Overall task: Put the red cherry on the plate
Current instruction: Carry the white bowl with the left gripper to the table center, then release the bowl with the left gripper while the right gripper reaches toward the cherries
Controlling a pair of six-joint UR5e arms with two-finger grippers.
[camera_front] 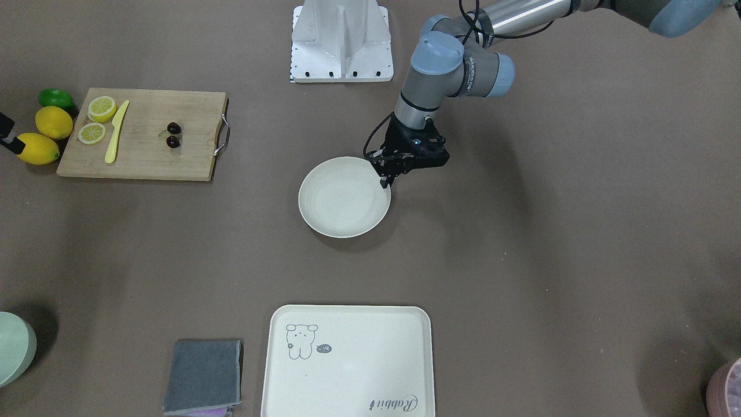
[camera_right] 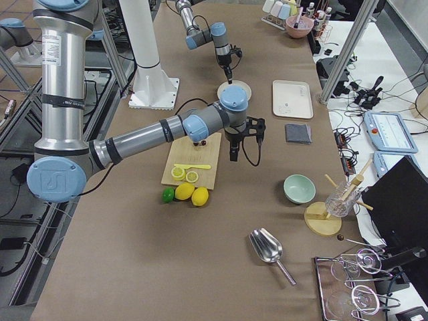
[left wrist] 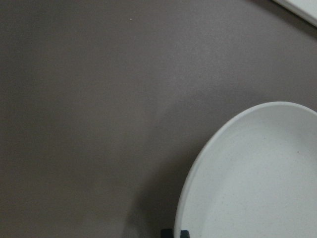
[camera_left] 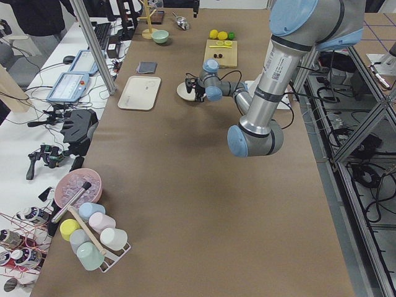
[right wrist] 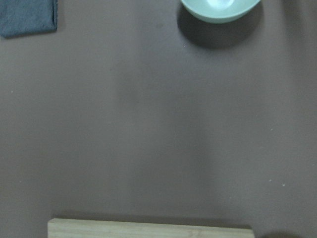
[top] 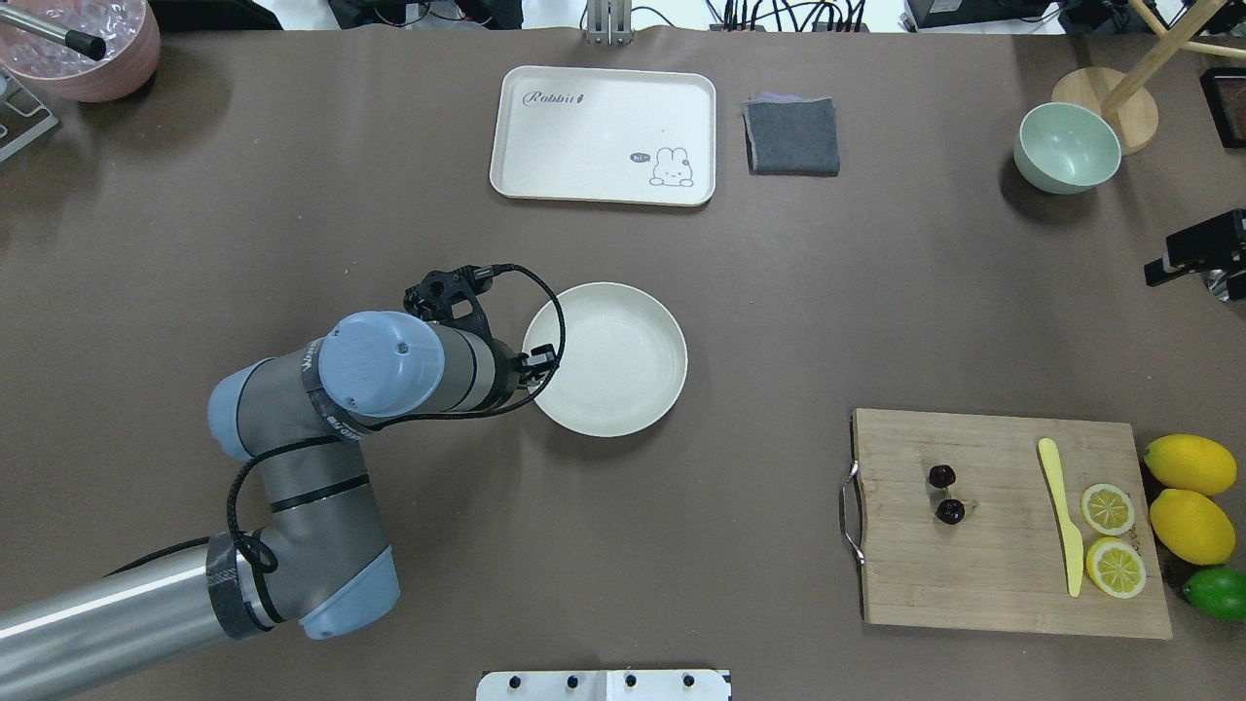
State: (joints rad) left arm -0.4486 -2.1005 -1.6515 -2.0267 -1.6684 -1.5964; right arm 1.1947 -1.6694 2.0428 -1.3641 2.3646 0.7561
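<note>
Left gripper seemingly at plate rim; red cherry on cutting board

Red cherry: I find it on the cutting board, well right of the plate.
Plate: mid-counter, left claw at its left rim.
Tray: behind the plate.

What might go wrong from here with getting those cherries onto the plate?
1. The left pincer seems to pinch the rim of the plate; a pull could tip or drag it.
2. The red cherry is tiny and round and lies on the cutting board, well apart from the plate. It might slip or roll away when grabbed.
</note>
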